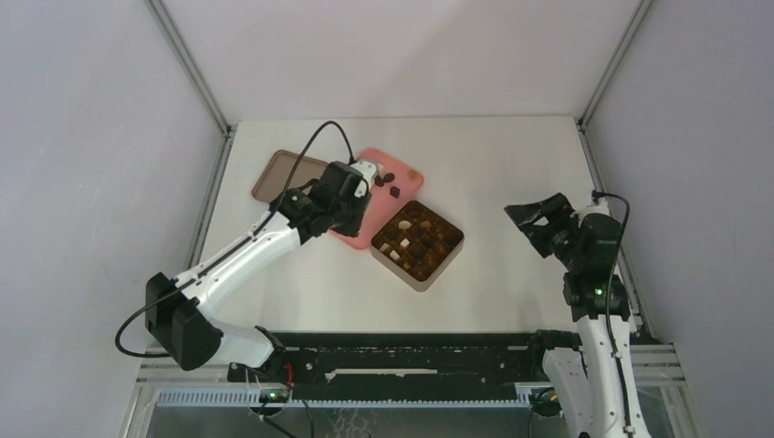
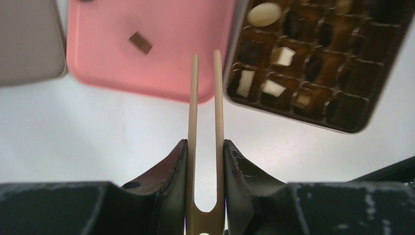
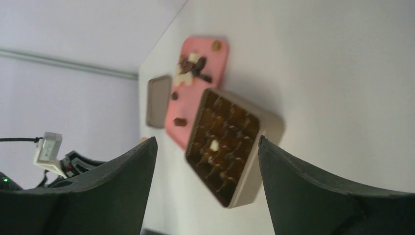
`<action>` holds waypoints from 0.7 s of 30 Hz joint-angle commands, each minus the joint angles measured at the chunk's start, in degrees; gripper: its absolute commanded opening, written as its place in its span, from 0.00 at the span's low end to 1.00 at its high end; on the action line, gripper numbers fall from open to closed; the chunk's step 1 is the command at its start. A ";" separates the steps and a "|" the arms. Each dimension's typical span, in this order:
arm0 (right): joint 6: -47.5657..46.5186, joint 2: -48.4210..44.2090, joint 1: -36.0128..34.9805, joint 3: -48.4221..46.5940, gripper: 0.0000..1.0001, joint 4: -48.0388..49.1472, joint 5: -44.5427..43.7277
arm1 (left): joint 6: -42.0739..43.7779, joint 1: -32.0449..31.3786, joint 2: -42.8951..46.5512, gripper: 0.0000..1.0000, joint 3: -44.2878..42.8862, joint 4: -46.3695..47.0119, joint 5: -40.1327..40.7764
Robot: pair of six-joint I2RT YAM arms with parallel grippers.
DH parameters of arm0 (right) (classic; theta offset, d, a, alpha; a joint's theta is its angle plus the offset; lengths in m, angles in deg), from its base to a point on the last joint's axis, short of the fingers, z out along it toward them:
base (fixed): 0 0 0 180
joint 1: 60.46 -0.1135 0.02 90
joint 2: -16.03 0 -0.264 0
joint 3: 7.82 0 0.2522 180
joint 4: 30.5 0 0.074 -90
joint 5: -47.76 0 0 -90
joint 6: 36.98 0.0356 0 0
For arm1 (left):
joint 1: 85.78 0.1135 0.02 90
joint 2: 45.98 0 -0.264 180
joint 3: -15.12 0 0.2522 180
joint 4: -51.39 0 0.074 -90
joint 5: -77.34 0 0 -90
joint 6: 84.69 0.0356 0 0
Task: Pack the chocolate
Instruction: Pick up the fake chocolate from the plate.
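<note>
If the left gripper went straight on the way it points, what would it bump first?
Probably the pink tray, near its edge beside the tin: the left gripper's wooden tongs point there. Height is unclear.

Jaws pinch the wooden tongs (image 2: pixel 193 122). Ahead-left, one brown chocolate (image 2: pixel 140 43), seemingly rectangular, lies on the pink tray (image 2: pixel 112 73). The part-filled tin (image 2: pixel 233 54) is ahead-right.
</note>
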 commanded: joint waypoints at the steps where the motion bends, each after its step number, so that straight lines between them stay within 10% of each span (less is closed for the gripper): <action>1: -15.49 -2.76 5.39 -4.68 0.84 -10.71 -3.74 | -2.57 4.85 -2.87 0.33 -4.61 -5.17 0.07; 21: -31.71 -12.11 4.94 -9.15 0.87 -19.77 -26.40 | -3.44 16.82 -24.63 0.41 -18.62 -13.85 -6.93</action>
